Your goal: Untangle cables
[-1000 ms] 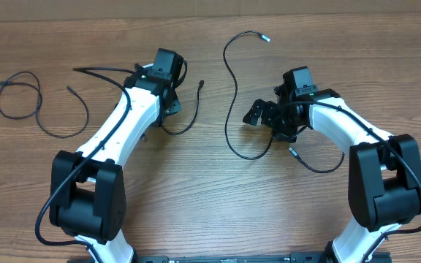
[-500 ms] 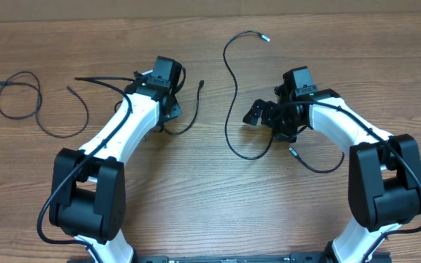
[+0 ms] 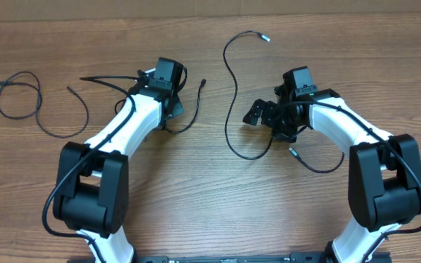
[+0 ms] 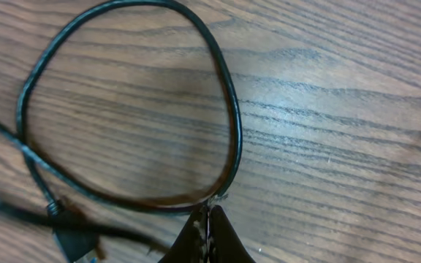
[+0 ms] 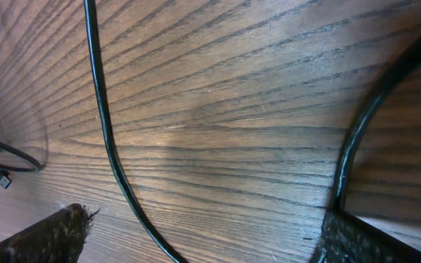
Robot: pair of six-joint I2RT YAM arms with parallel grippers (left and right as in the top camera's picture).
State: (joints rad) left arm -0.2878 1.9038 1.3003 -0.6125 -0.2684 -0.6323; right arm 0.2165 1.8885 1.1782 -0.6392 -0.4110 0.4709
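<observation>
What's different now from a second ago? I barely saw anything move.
The left tool shut, pinching the short looped cable at its fingertips, and the left arm lowered slightly toward the table. The right tool stayed wide open and still. The long cable and the far-left cable lie as before.

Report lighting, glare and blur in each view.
Overhead: even light, sharp, soft shadows. Left wrist: cable loop fairly sharp, plug at lower left blurred, pale sheen on the table. Right wrist: wood grain bowed by the lens, fingertips fuzzy, mild glare mid-frame.
</observation>
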